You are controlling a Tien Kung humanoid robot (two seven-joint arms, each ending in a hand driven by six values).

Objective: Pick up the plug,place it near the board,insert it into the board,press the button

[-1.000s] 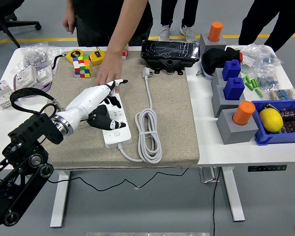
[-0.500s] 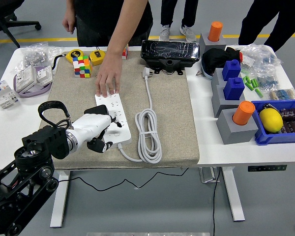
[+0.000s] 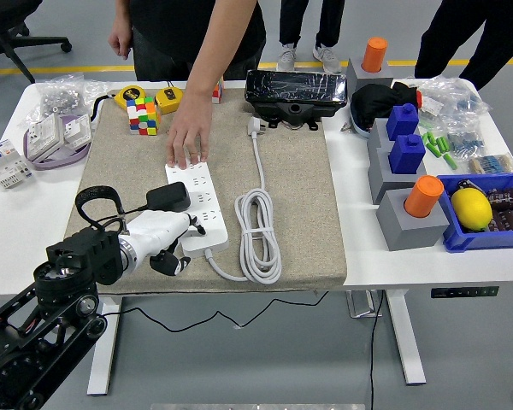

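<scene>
Left hand (image 3: 167,239) of mine hangs at the mat's near edge, fingers curled on nothing, overlapping the white board (image 3: 197,205). Black plug (image 3: 168,197) sits in it; a person's hand (image 3: 188,137) pins the far end.

Your left hand (image 3: 167,239) pulled back toward the near edge, still overlapping the board (image 3: 197,207), fingers curled under. The black plug (image 3: 168,197) now shows, sitting on the board.

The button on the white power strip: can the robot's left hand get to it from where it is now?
Probably yes. The left hand sits at the near end of the power strip; nothing lies between. The person's hand holds only the far end.
</scene>
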